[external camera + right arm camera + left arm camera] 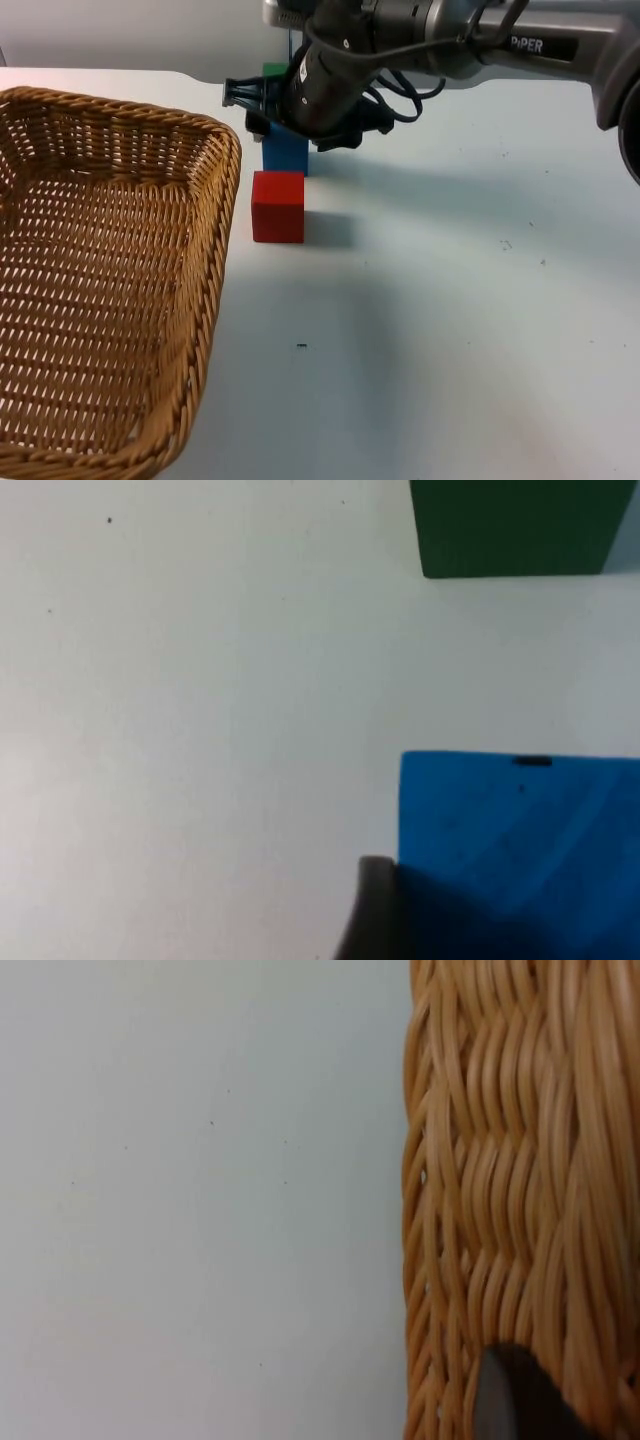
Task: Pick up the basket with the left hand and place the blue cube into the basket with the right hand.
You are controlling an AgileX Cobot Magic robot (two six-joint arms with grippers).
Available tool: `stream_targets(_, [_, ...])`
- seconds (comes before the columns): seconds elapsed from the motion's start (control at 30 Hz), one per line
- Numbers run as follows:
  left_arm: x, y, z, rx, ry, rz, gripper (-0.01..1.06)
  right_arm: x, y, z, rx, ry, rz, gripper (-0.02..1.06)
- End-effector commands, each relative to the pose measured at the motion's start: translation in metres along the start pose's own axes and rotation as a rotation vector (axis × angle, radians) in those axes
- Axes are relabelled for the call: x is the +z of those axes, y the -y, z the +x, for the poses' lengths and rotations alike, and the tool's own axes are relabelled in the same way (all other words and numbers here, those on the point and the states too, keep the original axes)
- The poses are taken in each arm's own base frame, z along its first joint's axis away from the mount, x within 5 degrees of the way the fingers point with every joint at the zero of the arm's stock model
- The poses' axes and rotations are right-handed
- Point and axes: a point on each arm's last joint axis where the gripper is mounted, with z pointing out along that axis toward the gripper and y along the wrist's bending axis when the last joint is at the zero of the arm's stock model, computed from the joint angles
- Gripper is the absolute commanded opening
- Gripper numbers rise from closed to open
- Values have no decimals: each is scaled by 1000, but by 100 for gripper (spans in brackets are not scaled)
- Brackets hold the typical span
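Here you have three cubes on the table [450, 300]: one blue cube [285, 150], one red cube [277, 206] just in front of it, one green cube [273, 70] behind. One basket [110, 290] sits left of them, close beside the red cube. Your right gripper [262, 112] is down at the blue cube with a fingertip [375, 910] against its side; whether the jaws have closed on it, you cannot tell. Your left gripper's fingertip [510, 1395] lies against the basket's weave; its jaws' state you cannot tell either.
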Motion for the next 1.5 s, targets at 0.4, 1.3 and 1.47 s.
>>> stream_targets(0.4, [-3, 3, -2, -11, 15, 30, 0, -14, 1, -11, -20, 6, 29, 0])
stream_targets(1.3, [-3, 3, -4, -20, 36, 28, 0, -254, -50, -94, -568, 212, -76, 0])
stream_targets(1.47, [-3, 3, -4, -20, 36, 28, 0, -276, -71, -76, -708, 146, -133, 0])
